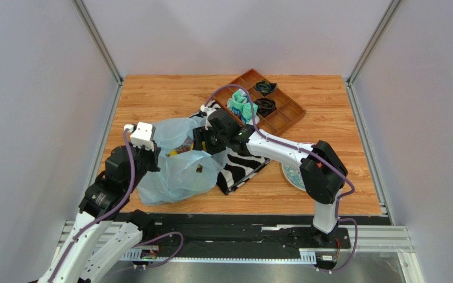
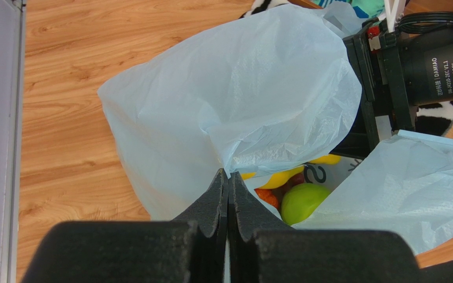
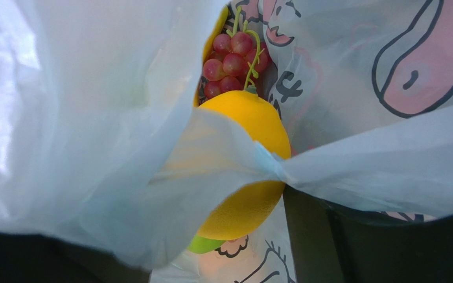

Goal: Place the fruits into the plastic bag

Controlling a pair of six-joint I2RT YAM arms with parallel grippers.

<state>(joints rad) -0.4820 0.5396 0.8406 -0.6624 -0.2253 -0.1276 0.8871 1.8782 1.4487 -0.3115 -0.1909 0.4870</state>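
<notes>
The light-blue plastic bag (image 1: 175,174) lies on the left of the table with its mouth held apart. My left gripper (image 2: 227,174) is shut on the bag's rim (image 2: 252,156). In its view a green apple (image 2: 301,202) and a yellow fruit (image 2: 279,178) lie inside the bag. My right gripper (image 1: 202,141) reaches into the bag's mouth. The yellow lemon (image 3: 252,124) sits between its fingers, touching the right finger (image 3: 311,236); bag film hides the left finger. A red grape bunch (image 3: 232,62) lies beyond the lemon, and a sliver of green apple (image 3: 202,244) shows under it.
A zebra-striped cloth (image 1: 243,166) lies under my right forearm, right of the bag. A brown divided tray (image 1: 282,115) at the back holds teal-and-white socks (image 1: 242,107) and dark items. A patterned plate (image 1: 291,175) sits by the right arm's elbow.
</notes>
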